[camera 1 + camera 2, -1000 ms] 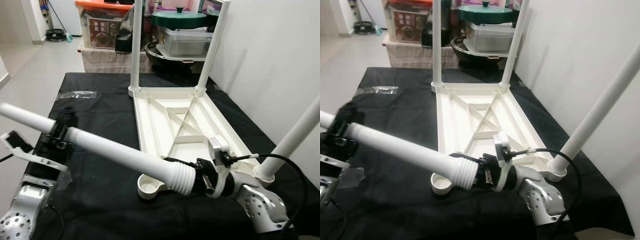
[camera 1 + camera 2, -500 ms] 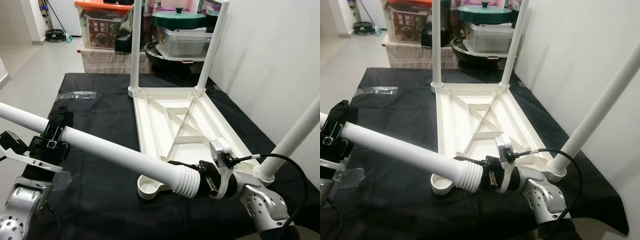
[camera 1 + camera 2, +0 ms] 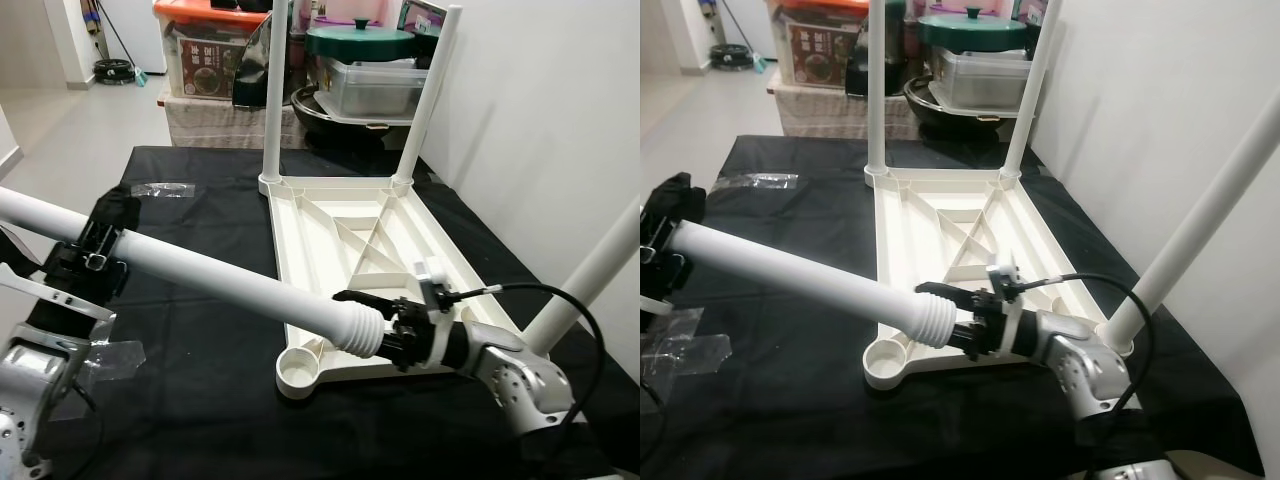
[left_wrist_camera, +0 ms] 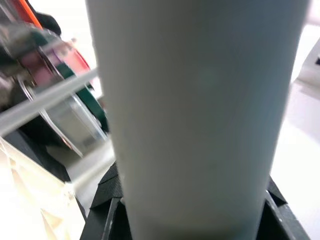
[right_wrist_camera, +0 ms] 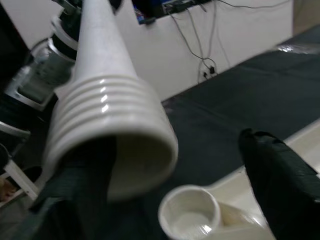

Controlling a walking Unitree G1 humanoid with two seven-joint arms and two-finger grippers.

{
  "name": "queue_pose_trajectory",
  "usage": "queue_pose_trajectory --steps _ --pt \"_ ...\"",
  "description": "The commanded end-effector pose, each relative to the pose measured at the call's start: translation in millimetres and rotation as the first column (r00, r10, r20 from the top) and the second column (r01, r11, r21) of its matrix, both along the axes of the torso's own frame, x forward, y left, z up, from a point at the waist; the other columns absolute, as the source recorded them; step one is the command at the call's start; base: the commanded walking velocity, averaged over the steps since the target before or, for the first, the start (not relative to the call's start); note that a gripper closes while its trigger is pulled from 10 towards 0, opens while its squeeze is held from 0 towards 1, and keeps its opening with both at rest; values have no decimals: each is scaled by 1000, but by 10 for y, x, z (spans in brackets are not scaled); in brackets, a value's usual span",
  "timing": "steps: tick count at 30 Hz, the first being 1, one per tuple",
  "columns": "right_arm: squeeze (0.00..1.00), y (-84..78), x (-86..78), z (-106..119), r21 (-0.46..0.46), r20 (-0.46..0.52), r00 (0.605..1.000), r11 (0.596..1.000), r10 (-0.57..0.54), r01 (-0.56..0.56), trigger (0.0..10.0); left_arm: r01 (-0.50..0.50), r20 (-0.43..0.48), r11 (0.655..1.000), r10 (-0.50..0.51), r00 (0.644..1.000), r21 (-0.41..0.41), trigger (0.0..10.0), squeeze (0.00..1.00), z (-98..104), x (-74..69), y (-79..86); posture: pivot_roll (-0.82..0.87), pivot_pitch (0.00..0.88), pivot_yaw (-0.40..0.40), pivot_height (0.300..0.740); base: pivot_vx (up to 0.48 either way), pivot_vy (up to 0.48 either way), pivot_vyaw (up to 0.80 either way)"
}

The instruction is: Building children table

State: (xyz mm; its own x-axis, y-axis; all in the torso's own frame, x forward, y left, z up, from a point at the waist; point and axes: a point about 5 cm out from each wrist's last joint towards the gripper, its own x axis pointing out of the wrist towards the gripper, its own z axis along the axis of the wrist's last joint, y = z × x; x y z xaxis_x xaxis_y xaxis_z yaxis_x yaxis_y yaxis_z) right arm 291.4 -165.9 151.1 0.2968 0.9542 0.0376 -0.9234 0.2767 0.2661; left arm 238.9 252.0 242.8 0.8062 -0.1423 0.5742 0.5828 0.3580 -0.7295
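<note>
A white children's table top [image 3: 335, 250] lies upside down on the black-covered table. Two legs stand in its far corners and a third leg [image 3: 590, 285] in the near right one. The near left socket [image 3: 298, 372] holds nothing. A loose white table leg [image 3: 220, 283] slants across in front of me. My left gripper [image 3: 88, 262] is shut on its plain upper part. The ribbed end [image 3: 360, 330] hangs just above and to the right of that socket, between the spread fingers [image 5: 280, 175] of my open right gripper [image 3: 372, 322], resting against one of them.
A clear plastic bag [image 3: 155, 189] lies at the far left of the black cloth, and more plastic wrap [image 3: 105, 355] lies beside my left arm. Pots and storage boxes [image 3: 360, 45] are stacked behind the table. A white wall runs close along the right side.
My right gripper, shut on the ribbed end before, has spread its fingers. The ribbed end sits a little higher, and the left gripper has carried the leg's other end up and to the left.
</note>
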Motion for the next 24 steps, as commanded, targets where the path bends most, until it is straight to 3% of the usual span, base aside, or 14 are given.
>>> queue_pose_trajectory --steps 1,2,4,5,6,7,9,12,13,14,15,17,21,24 --pt "1000 -250 71 -16 -53 14 997 995 -82 83 10000 -47 42 999 47 998 -1 10000 0 106 -62 91 74 0 -114 740 0 0 0" --pt "1000 -250 71 -16 -53 14 997 995 -82 83 10000 -47 42 999 47 998 -1 10000 0 106 -62 91 74 0 -114 740 0 0 0" --pt "976 -452 131 -47 -130 26 987 978 -158 160 10000 -43 43 999 42 998 23 10000 0 126 -89 108 69 0 -114 740 0 0 0" --pt "333 -551 166 -51 -167 33 980 966 -195 198 10000 -35 40 998 33 999 48 10000 0 131 -96 111 66 0 -114 740 0 0 0" --pt "333 -551 166 -51 -167 33 980 966 -195 198 10000 -35 40 998 33 999 48 10000 0 131 -96 111 66 0 -114 740 0 0 0" --pt "0 -624 204 -28 -189 45 972 954 -231 235 10000 -24 36 997 22 999 78 10000 0 136 -96 110 66 0 -114 740 0 0 0" --pt "0 -637 254 61 -177 64 967 951 -245 252 10000 -6 33 994 2 999 112 10000 0 148 -82 100 66 0 -114 740 0 0 0" --pt "0 -426 338 424 -86 147 976 981 -162 176 10000 56 14 976 -61 998 212 10000 0 179 9 31 63 0 -102 740 0 0 0" --pt "0 -426 338 424 -86 147 976 981 -162 176 10000 56 14 976 -61 998 212 10000 0 179 9 31 63 0 -102 740 0 0 0" --pt "0 -182 341 612 -102 217 976 994 -20 43 10000 114 -2 941 -120 993 319 10000 0 209 98 -84 65 0 -100 740 0 0 0" --pt "0 -93 335 667 -113 230 972 994 39 -13 10000 133 -9 925 -138 990 355 10000 0 223 134 -124 68 0 -101 740 0 0 0" --pt "0 -45 332 696 -119 235 969 992 73 -46 10000 142 -14 917 -147 989 374 10000 0 232 154 -144 68 0 -101 740 0 0 0" --pt "0 191 345 839 -121 213 958 979 190 -167 10000 208 -15 867 -226 974 453 10000 0 298 224 -234 65 0 -96 740 0 0 0" --pt "0 502 264 933 -104 153 928 939 341 -328 10000 275 -28 810 -305 952 517 10000 0 323 287 -371 58 0 -95 740 0 0 0"
